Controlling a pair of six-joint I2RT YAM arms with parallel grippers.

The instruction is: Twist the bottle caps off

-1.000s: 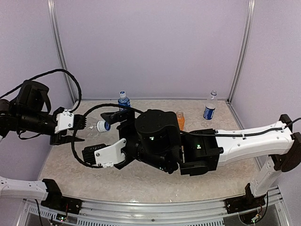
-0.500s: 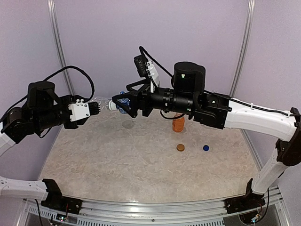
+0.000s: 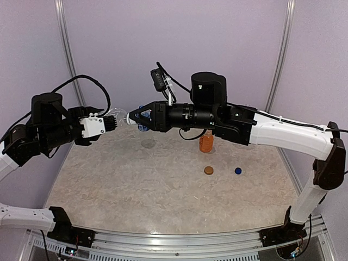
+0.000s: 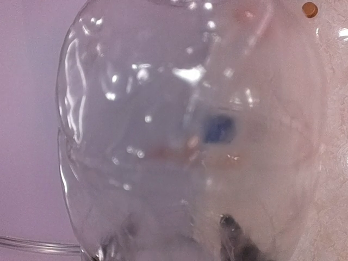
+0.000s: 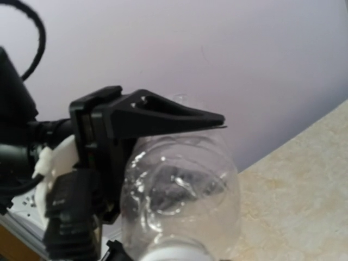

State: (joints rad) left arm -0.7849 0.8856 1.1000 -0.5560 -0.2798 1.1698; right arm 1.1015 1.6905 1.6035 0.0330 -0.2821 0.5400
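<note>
Left jaws are clamped on the clear bottle, held sideways in the air above the desk's far-left part, neck pointing right. Right jaws are closed together on its whitish cap, as far as the top view shows. In the right wrist view the cap is cut off at the bottom edge, so the grip can't be checked there.

Writing: none legible. Blue-label bottle stands behind the right jaws, mostly hidden. Only a bit of blue shows, and the text is too small to read.

Orange bottle stands upright mid-desk w/ its top behind the right arm. Orange-brown cap lies on the desk in front of it, blue cap near that on the right, the two apart.

Left wrist view is nearly all blurred clear bottle. A blue smudge shows through it, but can't tell what it is. Orange-brown cap shows at top right. In the right wrist view one black finger of the left jaws lies over the bottle.
</note>
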